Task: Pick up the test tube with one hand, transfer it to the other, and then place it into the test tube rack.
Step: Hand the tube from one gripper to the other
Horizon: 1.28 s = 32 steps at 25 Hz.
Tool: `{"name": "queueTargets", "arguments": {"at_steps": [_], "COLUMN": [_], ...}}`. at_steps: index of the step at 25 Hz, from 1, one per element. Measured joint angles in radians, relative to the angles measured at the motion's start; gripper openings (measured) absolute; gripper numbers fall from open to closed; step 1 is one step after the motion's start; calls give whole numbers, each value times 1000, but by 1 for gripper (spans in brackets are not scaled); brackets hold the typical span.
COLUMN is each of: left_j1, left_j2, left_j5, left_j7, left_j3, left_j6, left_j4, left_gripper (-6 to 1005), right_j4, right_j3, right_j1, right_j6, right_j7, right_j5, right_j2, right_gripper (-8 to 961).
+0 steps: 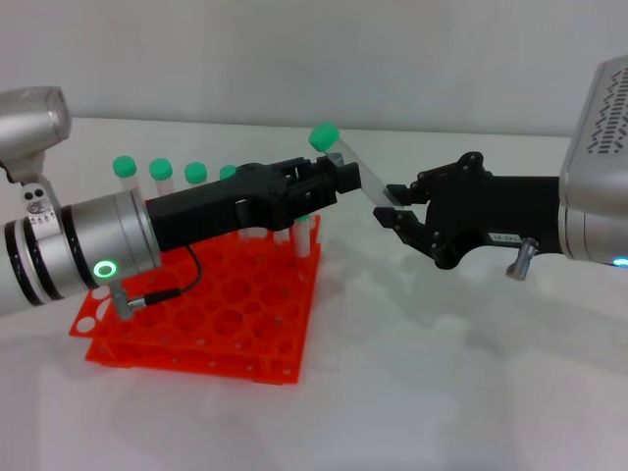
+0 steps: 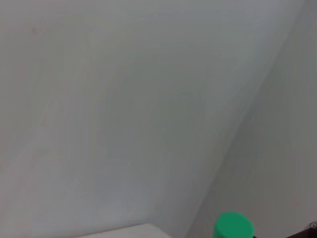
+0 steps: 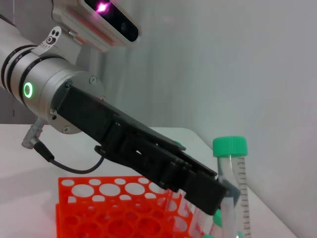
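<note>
- Reaching in from the left, the left gripper [image 1: 339, 177] extends on a silver-grey arm with a small green light, passing above the test tube rack [image 1: 211, 314]; its black fingers are closing around the upper part of the test tube [image 1: 365, 177], not yet gripping it, just below the cap.
- The test tube rack, bright orange-red with two tiers of round holes, sits on the white table [image 1: 442, 392] at lower left, under and slightly nearer than the left arm.
- Several other green-capped tubes [image 1: 162, 169] stand upright in the far side of the rack, partly hidden behind the left gripper.
- The test tube is in the air between the two grippers, above the rack's right edge, tilted with its green cap up and to the left and its lower end down and to the right.
- The right gripper [image 1: 394, 211] comes in from the right on a black wrist; its claw fingers are gripping the lower end of the tube.
- From the right wrist view, the tube [image 3: 234, 183] appears with its printed scale, beside the tip of the left gripper [image 3: 210, 191] and above the rack [image 3: 114, 208].
</note>
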Motion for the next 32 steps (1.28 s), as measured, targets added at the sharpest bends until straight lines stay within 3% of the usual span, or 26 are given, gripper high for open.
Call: {"name": "queueTargets", "arguments": {"at_steps": [4, 32], "left_j1": [4, 7], "left_j2": [0, 0], "left_j5": [-3, 3], "left_j7": [5, 8], "left_j3": [-6, 1], "left_j6": [2, 40], "left_j4": [0, -7], "left_gripper": [394, 200], "right_j4": [3, 0], "right_j3": [-5, -44], "right_j1": [0, 0], "right_j6": [0, -25], "right_j7": [-2, -22], "right_j5": [-9, -63], "right_j2": [0, 0], "right_gripper": [182, 182]}}
